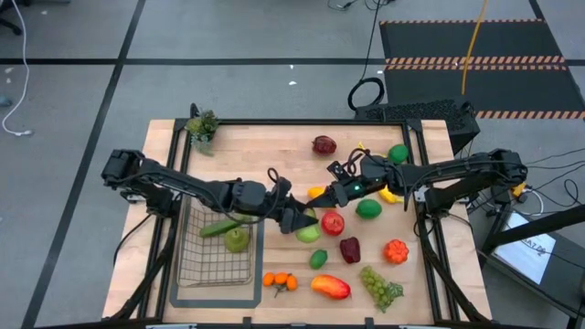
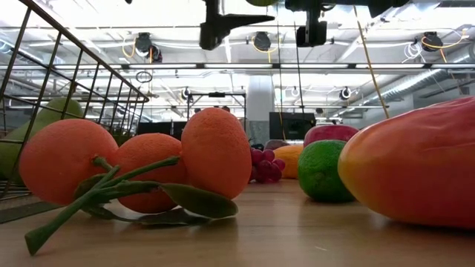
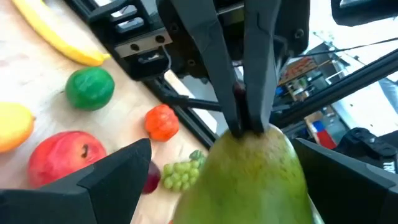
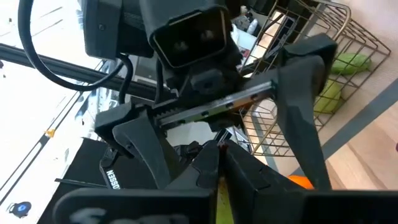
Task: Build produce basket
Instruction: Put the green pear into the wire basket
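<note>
The two arms meet near the middle of the table, just right of the wire basket (image 1: pixel 219 247). The left gripper (image 1: pixel 306 222) has its fingers spread wide on either side of a green pear (image 3: pixel 252 171), which sits between them; whether the fingers actually touch the pear cannot be told. The right gripper (image 1: pixel 322 195) is closed, and its two finger tips (image 3: pixel 239 118) pinch the top of that same pear from above.

The basket lies on the left half of the table on a flat grey mat (image 1: pixel 213 294) and already holds a cucumber (image 1: pixel 219 228) and another green pear (image 1: pixel 237 239). Loose produce lies to the right: a red apple (image 1: pixel 333 222) right beside the grippers, a lime (image 1: pixel 368 208), a small lime (image 1: pixel 318 259), a dark red fruit (image 1: pixel 350 249), an orange-red fruit (image 1: pixel 395 250), green grapes (image 1: pixel 379 285), a mango (image 1: pixel 330 286) and oranges on a stem (image 1: pixel 280 281) at the near edge. A dark red apple (image 1: pixel 324 144) and another lime (image 1: pixel 398 153) sit farther back, and a leafy sprig (image 1: pixel 202 127) stands at the far left corner
</note>
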